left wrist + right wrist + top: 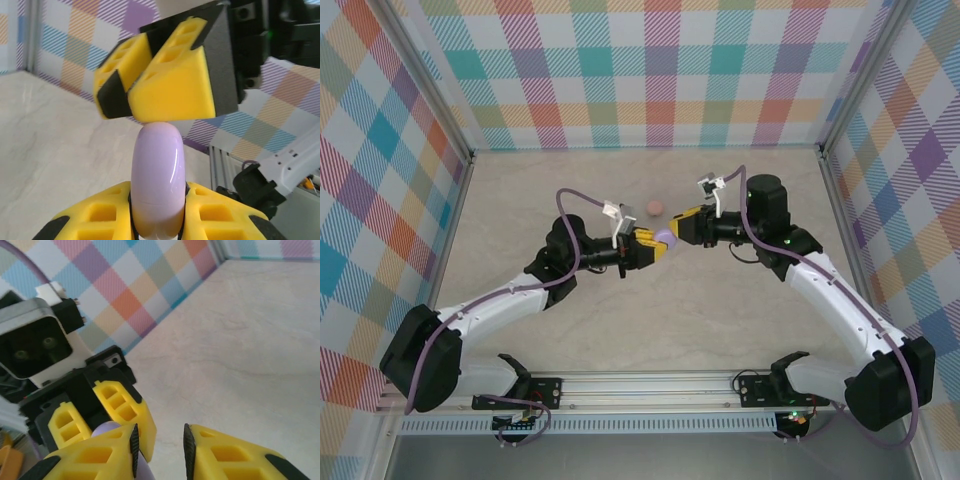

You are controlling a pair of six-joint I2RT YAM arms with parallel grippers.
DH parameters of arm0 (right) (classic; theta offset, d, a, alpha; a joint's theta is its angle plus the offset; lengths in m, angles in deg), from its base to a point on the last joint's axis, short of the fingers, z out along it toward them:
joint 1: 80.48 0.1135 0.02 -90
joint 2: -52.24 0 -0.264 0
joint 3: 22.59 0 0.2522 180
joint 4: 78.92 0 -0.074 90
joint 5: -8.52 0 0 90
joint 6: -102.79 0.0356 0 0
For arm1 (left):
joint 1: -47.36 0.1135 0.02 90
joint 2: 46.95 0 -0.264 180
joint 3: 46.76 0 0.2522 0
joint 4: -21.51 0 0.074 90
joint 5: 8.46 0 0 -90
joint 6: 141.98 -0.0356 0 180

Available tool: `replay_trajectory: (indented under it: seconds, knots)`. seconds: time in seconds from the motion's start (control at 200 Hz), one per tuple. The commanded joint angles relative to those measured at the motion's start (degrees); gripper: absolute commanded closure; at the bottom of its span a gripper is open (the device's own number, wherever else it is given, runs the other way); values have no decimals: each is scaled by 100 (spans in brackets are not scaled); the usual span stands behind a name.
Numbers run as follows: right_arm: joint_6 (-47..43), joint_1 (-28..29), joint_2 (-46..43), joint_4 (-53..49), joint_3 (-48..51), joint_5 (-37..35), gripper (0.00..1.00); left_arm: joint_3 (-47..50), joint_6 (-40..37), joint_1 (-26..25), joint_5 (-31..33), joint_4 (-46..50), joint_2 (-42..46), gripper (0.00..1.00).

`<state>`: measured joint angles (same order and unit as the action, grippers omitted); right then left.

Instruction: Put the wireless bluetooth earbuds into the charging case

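My left gripper [658,243] is shut on a closed lilac charging case [666,238] and holds it above the table's middle. In the left wrist view the case [157,170] stands on edge between my yellow fingers [95,215], its seam low down. My right gripper [676,232] faces it from the right, and its yellow fingertips [170,95] rest just over the case's top. In the right wrist view that gripper [160,445] is open with a narrow gap and the case's edge showing in it. Its left finger [100,455] sits against the lilac case [102,429]. The earbuds are hidden.
A small round salmon-pink piece [654,207] lies on the beige table [620,330] just behind the two grippers. Checked walls close in the left, back and right sides. A metal rail [640,385] runs along the near edge.
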<state>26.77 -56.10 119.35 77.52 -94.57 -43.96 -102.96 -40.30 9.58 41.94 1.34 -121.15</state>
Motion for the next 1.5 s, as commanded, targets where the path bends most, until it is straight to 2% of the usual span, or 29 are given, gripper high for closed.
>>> replay_trajectory:
  seconds: [0.0,0.245,0.37,0.485,0.715,1.05,1.495]
  knots:
    - [-212,14,-1,-531,-147,-1086,66,-252,274,83,537,282,-121,81]
    - [-149,14,57,-850,-85,-2032,66,-372,880,388,1117,585,-533,80]
    - [-168,15,88,-979,-93,-2227,65,-515,1150,552,1639,1074,-754,80]
    - [-177,14,71,-1029,-93,-2252,65,-782,1377,722,1717,1640,-1119,80]
    - [-191,14,13,-1074,-85,-2240,64,-1568,1752,1002,1331,2578,-2108,80]
    - [-202,14,30,-1132,-89,-2262,63,-2186,2119,1102,742,2477,-3337,81]
    - [-236,14,84,-1180,-136,-2174,63,-2906,2170,1124,653,2813,-4282,82]
